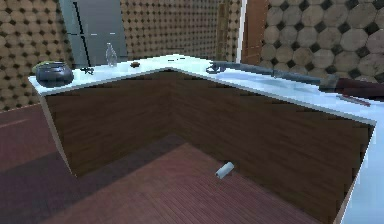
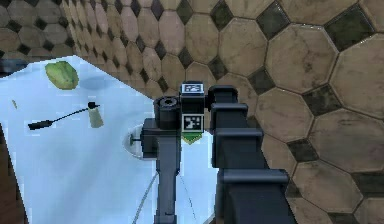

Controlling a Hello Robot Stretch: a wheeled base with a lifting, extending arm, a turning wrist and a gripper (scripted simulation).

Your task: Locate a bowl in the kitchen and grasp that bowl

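A dark round bowl (image 1: 52, 71) sits at the left end of the pale countertop (image 1: 190, 72) in the forward view. In the arm side view the dark arm bar (image 2: 250, 185) rises from the bottom edge, with its white marker squares (image 2: 191, 108) at the far end. The gripper (image 2: 164, 200) hangs left of the markers, its thin fingers (image 2: 168, 185) pointing down the picture over bare pale countertop (image 2: 60, 175). It holds nothing.
An L-shaped counter with dark wood fronts (image 1: 120, 120) wraps the red-brown floor, where a small white cylinder (image 1: 225, 170) lies. A clear bottle (image 1: 111, 53) and a grey fridge (image 1: 95, 28) stand behind. A green round thing (image 2: 62, 74), a dark utensil (image 2: 55, 121) and a small shaker (image 2: 96, 115) lie on the top.
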